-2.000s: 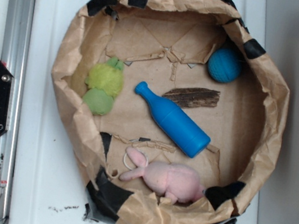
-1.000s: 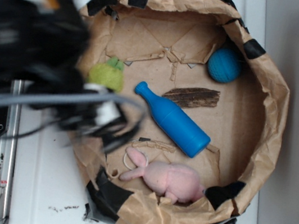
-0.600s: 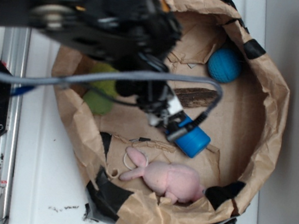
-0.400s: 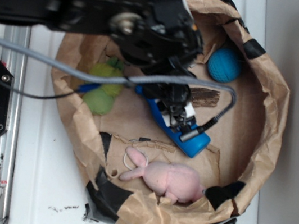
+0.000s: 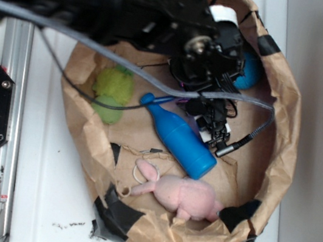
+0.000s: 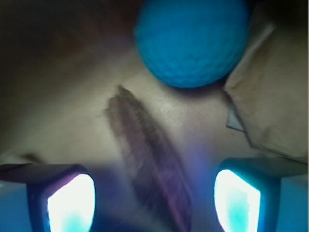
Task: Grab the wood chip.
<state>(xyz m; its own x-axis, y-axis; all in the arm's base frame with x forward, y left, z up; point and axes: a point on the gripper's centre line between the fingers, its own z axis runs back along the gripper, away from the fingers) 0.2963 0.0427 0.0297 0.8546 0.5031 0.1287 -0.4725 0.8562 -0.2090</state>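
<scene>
Wrist view: gripper spread over unlabelled wood chip

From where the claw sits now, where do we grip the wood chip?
Take the wood chip across its narrow width near mid-length, coming straight down. It lies flat and elongated between the open claw fingers, apart from the blue ball beyond its far tip. A slight wrist turn to square up with its diagonal would probably help.

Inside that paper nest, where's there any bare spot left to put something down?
Bare paper floor lies between the green plush, the blue bottle and the pink bunny. The far side is crowded: the end effector straddles the wood chip, with the blue ball just beyond.
</scene>
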